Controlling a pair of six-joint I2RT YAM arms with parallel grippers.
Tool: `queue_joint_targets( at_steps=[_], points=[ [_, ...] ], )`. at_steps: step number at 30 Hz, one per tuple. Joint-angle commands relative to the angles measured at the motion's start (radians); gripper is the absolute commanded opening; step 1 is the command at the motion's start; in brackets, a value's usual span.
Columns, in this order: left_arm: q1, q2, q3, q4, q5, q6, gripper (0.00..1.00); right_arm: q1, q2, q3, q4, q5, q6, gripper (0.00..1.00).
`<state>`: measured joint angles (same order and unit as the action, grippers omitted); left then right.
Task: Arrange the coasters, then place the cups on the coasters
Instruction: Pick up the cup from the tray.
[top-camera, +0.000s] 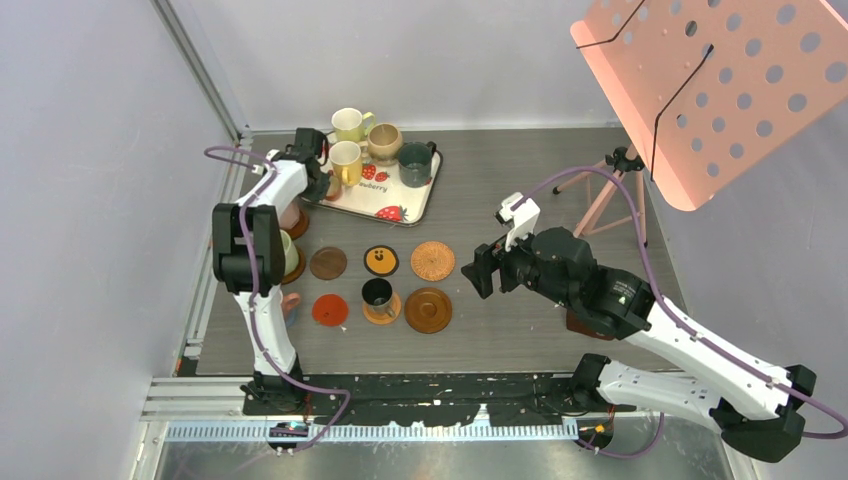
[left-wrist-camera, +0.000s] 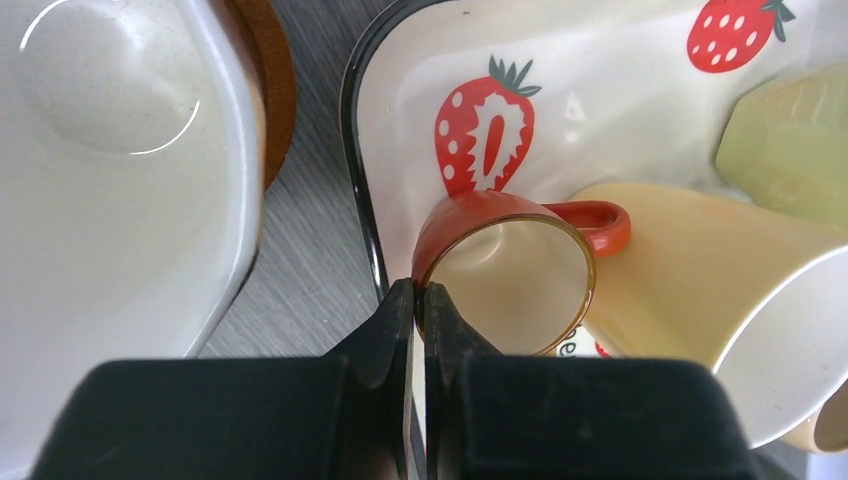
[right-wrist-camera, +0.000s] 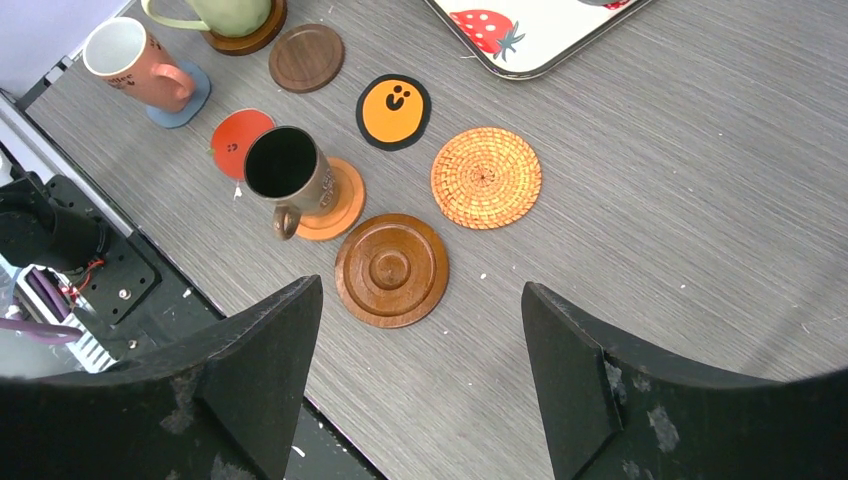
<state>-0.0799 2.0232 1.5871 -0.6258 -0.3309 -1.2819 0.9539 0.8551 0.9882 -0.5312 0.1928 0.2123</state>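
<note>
closest in, on the left wrist view: the black fingers of the left pincer (left-wrist-camera: 420, 300), closed tight on the near rim of a small orange-brown cup (left-wrist-camera: 480, 215), one finger outside the wall, one inside. cup upright, just inside the rim of the white strawberry tray (left-wrist-camera: 356, 150), handle on the far right side, touching or nearly touching a pale yellow cup (left-wrist-camera: 700, 270). just off the tray's edge, a pale cup (left-wrist-camera: 110, 150) seated on a brown coaster (left-wrist-camera: 275, 95).

from above: more cups at the back of the tray, among them a tan cup (top-camera: 384, 142) and a dark teal cup (top-camera: 415, 165).

in front of the tray, on the grey counter (right-wrist-camera: 700, 200), coasters laid out in rows.
- already carrying cups: orange coaster (right-wrist-camera: 340, 205) under a black cup (right-wrist-camera: 285, 170), blue-grey coaster (right-wrist-camera: 190, 100) under a pink cup (right-wrist-camera: 130, 60).
- bare: dark wooden coaster (right-wrist-camera: 305, 57), black coaster with an orange face (right-wrist-camera: 393, 111), wicker coaster (right-wrist-camera: 486, 177), rimmed wooden coaster (right-wrist-camera: 391, 270), red coaster (right-wrist-camera: 232, 140).

right pincer (right-wrist-camera: 420, 290) hanging wide open over the counter to the right of the coasters, holding nothing.

step in hand, by judgement: coasters arranged, cups going over one by one; this one gripped, seemingly not yet lifted. next move likely calling for a straight lift clear of the tray rim and the yellow neighbour, then a carry to a bare coaster and a centred, upright set-down. thin rim grip, so some risk of the cup tilting.
</note>
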Motion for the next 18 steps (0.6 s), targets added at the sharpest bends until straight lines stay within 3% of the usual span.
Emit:
queue_joint_targets(
  at_steps=[1, 11, 18],
  points=[
    [0.005, -0.102, 0.025, -0.026, -0.041, 0.028, 0.0, 0.002, -0.028, 0.007, 0.023, 0.003, 0.024, 0.8],
    [0.004, -0.24, -0.013, -0.054, -0.022, 0.068, 0.0, 0.003, -0.05, 0.006, 0.001, 0.008, 0.058, 0.8],
    [0.002, -0.372, -0.137, -0.116, 0.059, 0.096, 0.0, 0.002, -0.073, -0.031, -0.013, 0.022, 0.097, 0.8]
  ],
)
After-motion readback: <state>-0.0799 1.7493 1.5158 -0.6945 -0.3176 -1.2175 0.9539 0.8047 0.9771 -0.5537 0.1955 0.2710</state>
